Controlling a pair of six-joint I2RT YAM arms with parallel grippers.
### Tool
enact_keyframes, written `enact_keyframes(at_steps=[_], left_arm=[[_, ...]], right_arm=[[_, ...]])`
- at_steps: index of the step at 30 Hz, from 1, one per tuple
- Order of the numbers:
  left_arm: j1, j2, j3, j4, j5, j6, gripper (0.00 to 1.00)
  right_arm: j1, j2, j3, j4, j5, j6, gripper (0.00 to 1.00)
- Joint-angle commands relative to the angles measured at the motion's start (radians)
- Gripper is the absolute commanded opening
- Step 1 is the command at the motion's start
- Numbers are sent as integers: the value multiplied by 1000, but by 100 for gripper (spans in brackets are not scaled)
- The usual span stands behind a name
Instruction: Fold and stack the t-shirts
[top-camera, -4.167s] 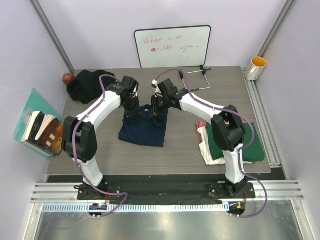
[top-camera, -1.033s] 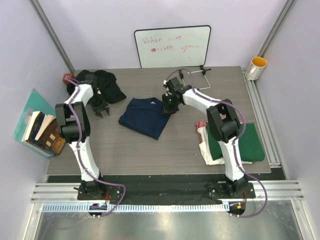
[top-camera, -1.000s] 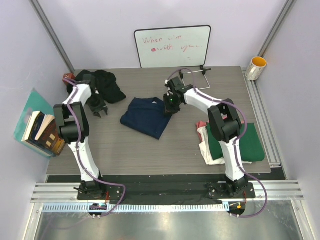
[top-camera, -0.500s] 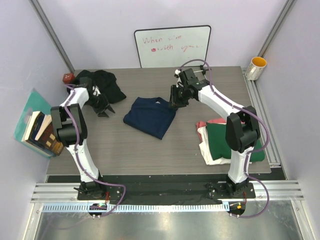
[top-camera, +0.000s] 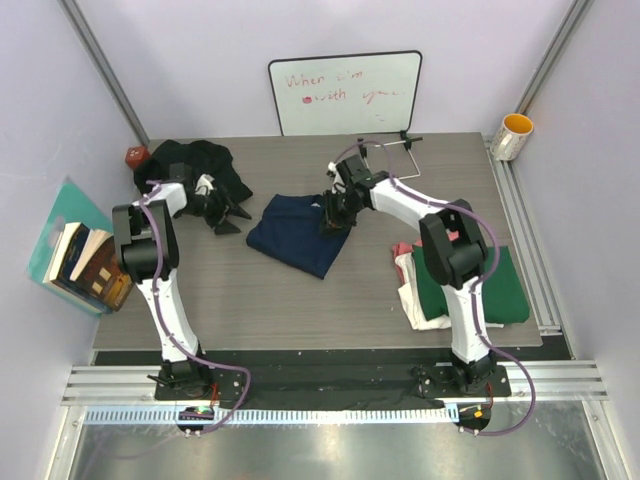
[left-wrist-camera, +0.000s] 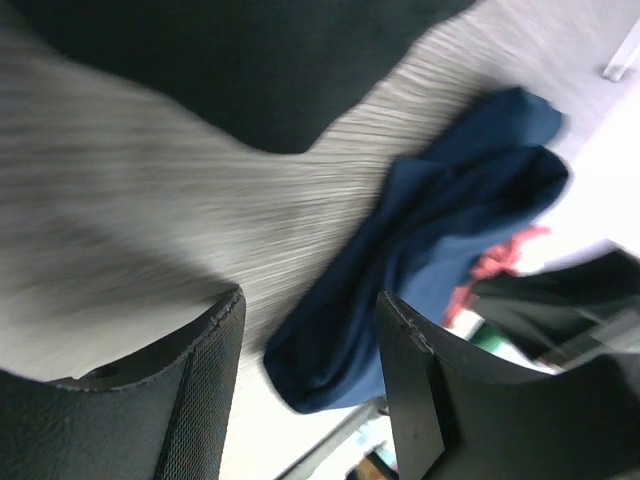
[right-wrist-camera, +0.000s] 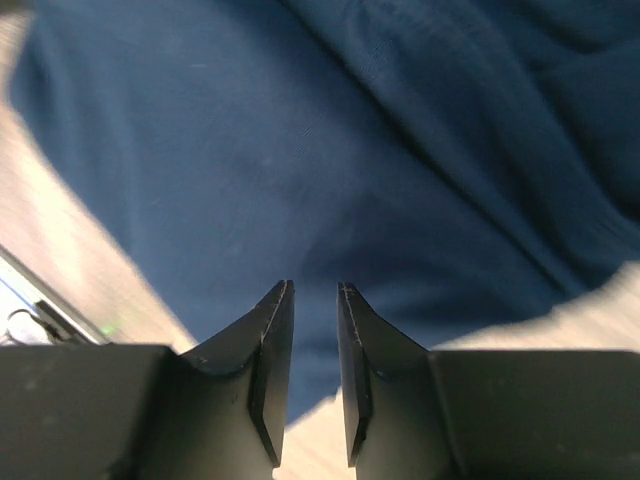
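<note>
- Navy t-shirt (top-camera: 295, 232) is lying folded, centre (black t-shirt (top-camera: 190, 165) bunching far left).
- Left gripper (left-wrist-camera: 310, 300) is gaping wide, holding nothing.
- Right gripper (right-wrist-camera: 313, 290) is hovering over it, jaws barely parted, empty.

The navy blue cotton t-shirt (top-camera: 295, 232) lies at the middle of the grey wood-grain bench (top-camera: 300, 305), the black cotton t-shirt (top-camera: 190, 163) in its far left corner, the dark green cotton t-shirt (top-camera: 510, 285) by its right edge.

White arms (top-camera: 168, 312) carry black joints (top-camera: 140, 245), purple cables (top-camera: 240, 373).
</note>
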Motion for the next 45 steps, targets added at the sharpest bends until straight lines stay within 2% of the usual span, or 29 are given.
enact_keyframes(at_steps=[1, 4, 7, 18, 27, 33, 39, 42, 45], left_arm=[[2, 58, -66, 170, 181, -60, 57], [6, 69, -123, 302, 284, -134, 59], [1, 101, -123, 320, 362, -135, 59], [-1, 163, -83, 324, 419, -71, 59], [-25, 204, -22, 186, 352, 27, 60], [-114, 219, 32, 48, 280, 118, 60], [-191, 209, -9, 27, 221, 127, 59], [-203, 199, -49, 31, 203, 132, 58], [-206, 177, -82, 49, 186, 129, 49]], right_arm=[[27, 59, 55, -8, -8, 17, 28], [27, 104, 69, -80, 19, -9, 26], [29, 134, 83, -160, 86, -48, 25], [27, 174, 27, -237, 141, -111, 23], [26, 217, 95, -256, 123, -112, 23], [26, 225, 104, -257, 105, -112, 23], [26, 220, 104, -254, 103, -114, 23], [26, 223, 110, -254, 95, -112, 23], [26, 225, 119, -251, 91, -109, 23]])
